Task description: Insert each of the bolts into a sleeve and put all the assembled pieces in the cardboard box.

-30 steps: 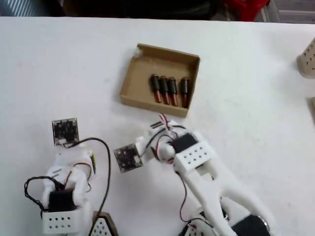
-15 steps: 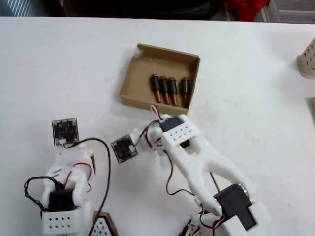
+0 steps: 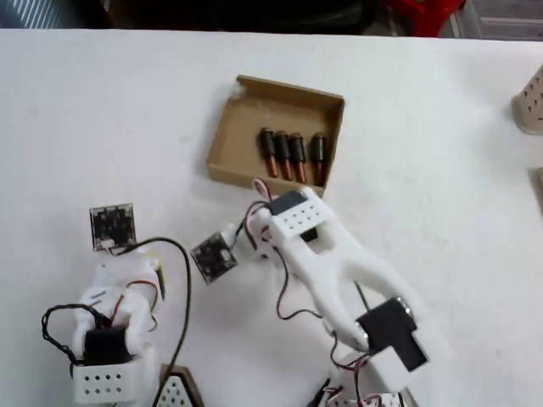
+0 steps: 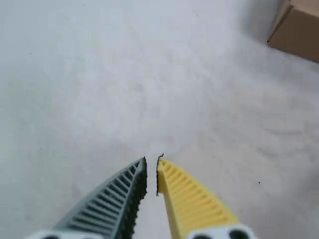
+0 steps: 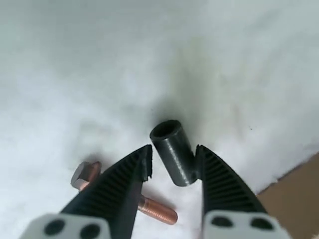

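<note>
Four assembled pieces (image 3: 291,154) in cardboard box (image 3: 229,136); beside it, right tool (image 5: 173,153) spread astride remaining sleeve (image 5: 174,149), bolt (image 5: 158,210) loose; left tool (image 4: 151,172) closed, empty.

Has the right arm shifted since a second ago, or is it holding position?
Yes. In the high view the right arm has swung forward toward the cardboard box; its wrist now sits close to the box's near wall.

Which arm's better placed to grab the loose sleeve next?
Right. The right jaws stand open around the black sleeve, the bolt beside it. The left jaws are shut over the table elsewhere.
</note>
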{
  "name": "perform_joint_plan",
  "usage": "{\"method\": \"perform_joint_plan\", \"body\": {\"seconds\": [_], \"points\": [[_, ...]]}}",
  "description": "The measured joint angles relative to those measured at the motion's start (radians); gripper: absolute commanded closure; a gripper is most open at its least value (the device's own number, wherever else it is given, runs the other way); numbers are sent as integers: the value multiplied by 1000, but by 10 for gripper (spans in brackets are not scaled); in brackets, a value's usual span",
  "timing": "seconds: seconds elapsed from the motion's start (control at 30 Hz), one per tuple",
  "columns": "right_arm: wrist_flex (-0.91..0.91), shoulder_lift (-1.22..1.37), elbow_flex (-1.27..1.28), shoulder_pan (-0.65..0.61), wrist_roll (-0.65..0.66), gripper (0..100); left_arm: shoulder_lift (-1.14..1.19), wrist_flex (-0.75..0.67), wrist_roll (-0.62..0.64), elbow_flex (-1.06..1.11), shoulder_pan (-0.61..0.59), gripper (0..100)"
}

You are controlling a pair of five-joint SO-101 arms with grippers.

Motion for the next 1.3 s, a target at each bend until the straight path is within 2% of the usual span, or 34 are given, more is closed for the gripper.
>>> {"method": "perform_joint_plan", "body": {"seconds": [0.3,0.4,0.53,0.63,0.77,0.87,0.97,1.1,1.3], "points": [[6,127,-95,49,0,893,0,0,0,0,0,928],[6,129,-97,63,0,981,0,0,0,0,0,928],[0,132,-109,69,-28,985,0,0,0,0,0,928],[6,121,-121,80,-161,982,0,0,0,0,0,928],[23,17,-123,89,-446,982,0,0,0,0,0,928],[112,-103,-123,106,-675,982,0,0,0,0,0,928],[218,-221,-123,160,-836,982,0,0,0,0,0,926],[292,-342,-94,295,-977,982,0,0,0,0,0,925],[285,-468,66,502,-1030,982,0,0,0,0,0,924]]}}
